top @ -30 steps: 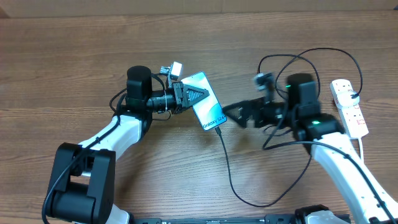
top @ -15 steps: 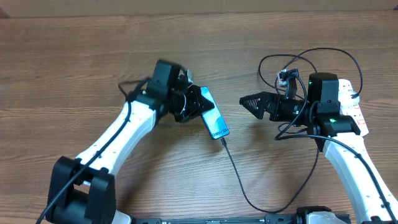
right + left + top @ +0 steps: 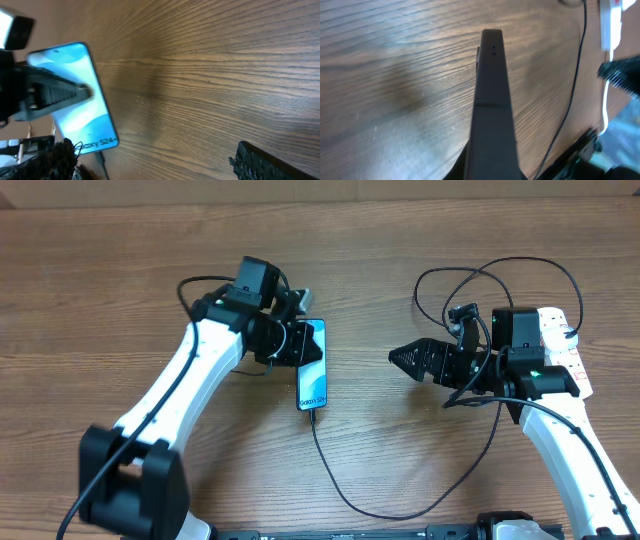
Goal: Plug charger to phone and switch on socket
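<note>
Left claw (image 3: 300, 345): clamped across the far end of the phone (image 3: 314, 380), screen up, left of worktop (image 3: 100, 280) centre. Charger (image 3: 330, 477) tip meets the phone's near edge and looks seated.

Right claw (image 3: 397, 357): fingers spread wide, holding nothing, pointing left at the phone.

Socket (image 3: 552, 322): far right, beside the right arm and behind its claw, long axis near-to-far. Judgement: right arm is nearer but must turn away from the phone to reach the switch.

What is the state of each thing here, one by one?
phone: screen lit, charger attached
charger: tip at phone's bottom edge, seemingly plugged in
socket: partly hidden, switches unreadable
left pincer: shut on phone
right pincer: open, empty
</note>
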Available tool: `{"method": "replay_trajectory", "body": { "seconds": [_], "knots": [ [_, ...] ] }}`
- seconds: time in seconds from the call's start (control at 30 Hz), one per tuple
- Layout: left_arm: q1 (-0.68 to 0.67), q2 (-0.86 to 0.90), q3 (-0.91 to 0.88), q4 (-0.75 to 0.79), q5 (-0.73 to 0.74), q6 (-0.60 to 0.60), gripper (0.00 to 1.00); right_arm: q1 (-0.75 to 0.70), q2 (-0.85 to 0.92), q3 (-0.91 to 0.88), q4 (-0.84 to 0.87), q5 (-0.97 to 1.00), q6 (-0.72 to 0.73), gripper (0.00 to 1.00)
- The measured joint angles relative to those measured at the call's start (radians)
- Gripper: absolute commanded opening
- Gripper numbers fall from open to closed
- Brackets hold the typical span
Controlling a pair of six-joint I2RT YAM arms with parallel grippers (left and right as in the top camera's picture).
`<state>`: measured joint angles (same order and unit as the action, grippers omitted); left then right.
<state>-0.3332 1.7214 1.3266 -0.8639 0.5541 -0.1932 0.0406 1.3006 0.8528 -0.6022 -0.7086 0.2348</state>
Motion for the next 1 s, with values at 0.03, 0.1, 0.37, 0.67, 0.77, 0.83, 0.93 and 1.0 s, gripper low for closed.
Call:
{"method": "replay_trajectory", "body": {
  "seconds": [0.03, 0.1, 0.37, 0.67, 0.77, 0.83, 0.93, 1.0],
  "knots": [
    [0.0, 0.023, 0.0, 0.003, 0.014, 0.032, 0.04, 0.0, 0.0, 0.0, -0.004, 0.003, -0.003, 1.0],
    [0.0, 0.073, 0.0, 0.011, 0.036, 0.08, 0.04, 0.0, 0.0, 0.0, -0.011, 0.008, -0.005, 1.0],
    [0.0, 0.279, 0.0, 0.065, 0.106, 0.148, 0.04, 0.0, 0.0, 0.0, -0.05, 0.067, -0.01, 1.0],
    [0.0, 0.344, 0.0, 0.076, 0.164, 0.123, 0.04, -0.001, 0.0, 0.0, -0.086, 0.113, -0.011, 1.0],
    [0.0, 0.345, 0.002, 0.079, 0.141, 0.07, 0.04, -0.001, 0.0, 0.0, -0.087, 0.121, -0.011, 1.0],
    [0.0, 0.345, 0.002, 0.077, 0.12, 0.025, 0.04, -0.001, 0.0, 0.0, -0.087, 0.126, -0.011, 1.0],
    [0.0, 0.345, 0.004, 0.075, 0.094, -0.037, 0.04, -0.001, 0.0, 0.0, -0.087, 0.14, -0.012, 1.0],
    [0.0, 0.345, 0.004, 0.075, 0.082, -0.065, 0.05, -0.001, 0.0, 0.0, -0.087, 0.148, -0.011, 1.0]
  ]
}}
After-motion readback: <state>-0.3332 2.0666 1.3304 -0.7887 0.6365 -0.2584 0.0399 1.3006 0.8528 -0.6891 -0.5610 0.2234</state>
